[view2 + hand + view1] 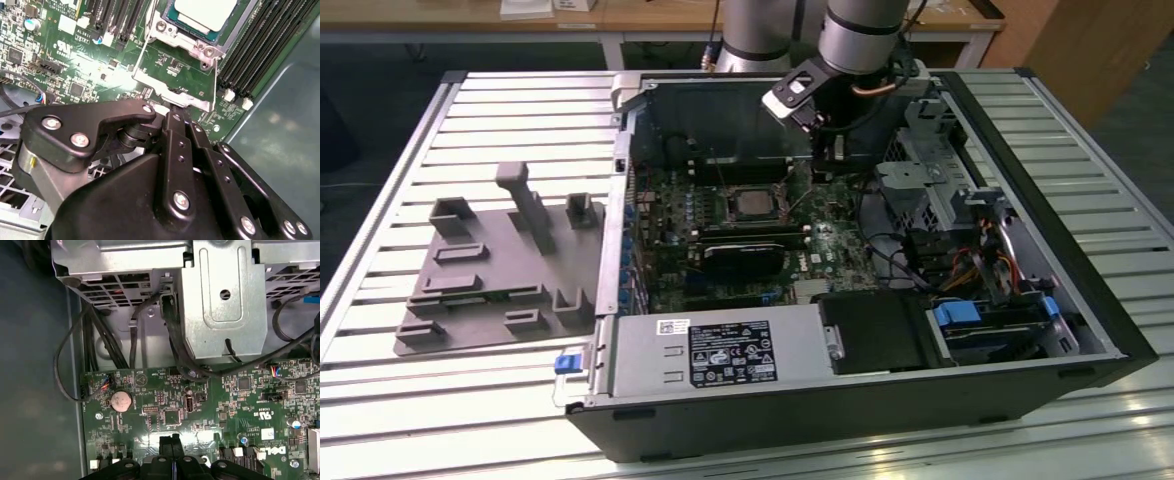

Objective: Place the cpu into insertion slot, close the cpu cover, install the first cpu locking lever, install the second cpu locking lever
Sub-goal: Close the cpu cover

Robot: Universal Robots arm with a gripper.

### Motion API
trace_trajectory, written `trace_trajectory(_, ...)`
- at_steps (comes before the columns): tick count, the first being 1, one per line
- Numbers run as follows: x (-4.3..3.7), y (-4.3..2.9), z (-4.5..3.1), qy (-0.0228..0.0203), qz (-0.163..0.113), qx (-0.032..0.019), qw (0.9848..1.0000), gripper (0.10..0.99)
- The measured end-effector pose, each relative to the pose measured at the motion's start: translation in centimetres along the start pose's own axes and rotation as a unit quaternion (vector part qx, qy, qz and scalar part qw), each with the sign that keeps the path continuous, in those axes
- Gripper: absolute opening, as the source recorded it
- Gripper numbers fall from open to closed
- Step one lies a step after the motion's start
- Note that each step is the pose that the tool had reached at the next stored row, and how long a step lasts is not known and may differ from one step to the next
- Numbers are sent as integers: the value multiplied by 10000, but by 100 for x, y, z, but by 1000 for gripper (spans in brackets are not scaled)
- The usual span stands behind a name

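The cpu (205, 10) sits in the slot (171, 31). The cover (170, 95) stands tilted up, not yet shut, so closing and both locking steps remain, I judge. My pincer (175, 113) is clenched, tips against the cover's free edge.

Slatted table (480, 110), wooden desks (454, 18)
Light glints on the pale metal slats; dark floor (374, 75) lies behind, a wooden cabinet (1094, 40) at the exterior view's right
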State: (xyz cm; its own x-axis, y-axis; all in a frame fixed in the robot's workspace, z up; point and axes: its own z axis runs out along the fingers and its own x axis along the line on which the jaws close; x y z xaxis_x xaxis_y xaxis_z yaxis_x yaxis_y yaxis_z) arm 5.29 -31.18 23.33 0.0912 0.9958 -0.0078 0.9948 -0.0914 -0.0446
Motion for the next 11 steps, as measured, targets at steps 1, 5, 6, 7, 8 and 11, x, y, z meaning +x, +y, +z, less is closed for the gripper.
trace_trajectory(1,0,0,0,0,1,2,10000,102)
trace_trajectory(5,0,-3,1,1,0,5,10000,102)
trace_trajectory(6,0,-16,3,2,-1,4,10000,102)
trace_trajectory(7,-3,-39,3,2,-1,-1,10000,102)
trace_trajectory(8,-6,-66,4,1,-1,-7,10000,102)
trace_trajectory(11,-13,-142,7,3,0,-30,10000,102)
